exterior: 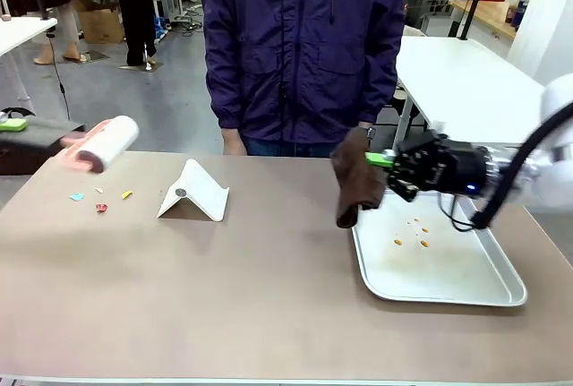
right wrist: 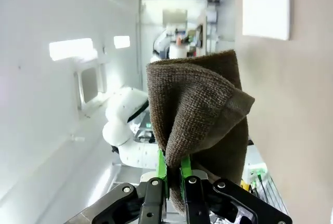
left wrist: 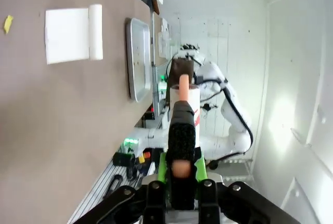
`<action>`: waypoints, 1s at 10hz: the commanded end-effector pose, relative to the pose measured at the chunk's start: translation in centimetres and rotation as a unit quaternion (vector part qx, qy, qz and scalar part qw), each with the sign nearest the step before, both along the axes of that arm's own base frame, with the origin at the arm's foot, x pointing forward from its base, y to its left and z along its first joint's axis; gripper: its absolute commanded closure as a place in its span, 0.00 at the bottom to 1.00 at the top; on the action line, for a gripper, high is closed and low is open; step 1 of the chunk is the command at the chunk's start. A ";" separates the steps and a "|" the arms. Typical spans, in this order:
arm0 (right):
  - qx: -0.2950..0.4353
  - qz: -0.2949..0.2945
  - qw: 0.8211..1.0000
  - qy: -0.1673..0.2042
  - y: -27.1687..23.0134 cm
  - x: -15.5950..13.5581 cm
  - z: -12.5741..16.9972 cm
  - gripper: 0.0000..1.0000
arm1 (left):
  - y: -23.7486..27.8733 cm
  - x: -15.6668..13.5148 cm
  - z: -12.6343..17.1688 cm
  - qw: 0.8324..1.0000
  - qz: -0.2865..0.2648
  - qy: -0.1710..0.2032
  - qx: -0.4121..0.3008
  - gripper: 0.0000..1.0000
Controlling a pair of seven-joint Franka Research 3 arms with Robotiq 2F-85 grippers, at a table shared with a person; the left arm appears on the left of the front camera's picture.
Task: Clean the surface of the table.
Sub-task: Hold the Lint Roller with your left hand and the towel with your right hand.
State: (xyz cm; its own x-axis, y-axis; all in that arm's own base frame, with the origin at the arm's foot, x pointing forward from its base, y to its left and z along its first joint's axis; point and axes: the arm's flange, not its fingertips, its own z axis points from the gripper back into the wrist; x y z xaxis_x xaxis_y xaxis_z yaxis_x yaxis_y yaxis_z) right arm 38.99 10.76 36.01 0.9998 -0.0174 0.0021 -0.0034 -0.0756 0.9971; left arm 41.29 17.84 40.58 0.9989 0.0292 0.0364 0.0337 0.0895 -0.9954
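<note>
Right gripper (exterior: pixel 383 164) pinched tight on a brown cloth (exterior: pixel 356 184); left gripper (left wrist: pixel 181 168) clamped on a lint roller (exterior: pixel 107 142).
Cloth hangs at the silver tray's (exterior: pixel 488 295) far-left corner. Roller is at the table's (exterior: pixel 269 296) far-left edge, near coloured scraps (exterior: pixel 100 200). A white folded card (exterior: pixel 195 193) sits between, with open tabletop along the near edge.

Front camera: fixed at robot's edge, mid-distance, looking across the table (exterior: pixel 269 296) at the person (exterior: pixel 304 46) opposite. Wrist cameras: rolled sideways, close-in, aimed along the tabletop toward each other. All three share the white folded card (exterior: pixel 195 193).
</note>
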 end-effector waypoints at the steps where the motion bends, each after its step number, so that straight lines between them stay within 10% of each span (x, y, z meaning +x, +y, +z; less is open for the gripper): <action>1: 0.004 -0.054 0.998 0.023 -5.1 -1.4 1.4 1.00 | 3.4 -1.6 -0.9 0.998 -0.027 -0.049 -0.033 1.00; 3: -0.011 -0.098 0.993 0.069 -9.7 -3.0 1.2 1.00 | 6.6 -2.4 -2.5 0.997 0.012 -0.066 -0.026 1.00; 7: 0.024 -0.154 0.988 -0.006 -16.7 -8.2 -0.7 1.00 | 11.0 -2.5 -4.8 0.994 0.062 -0.077 -0.049 1.00; 10: 0.013 -0.152 0.988 0.030 -18.9 -3.2 0.1 1.00 | 10.8 -3.2 -5.5 0.996 0.054 -0.072 -0.029 1.00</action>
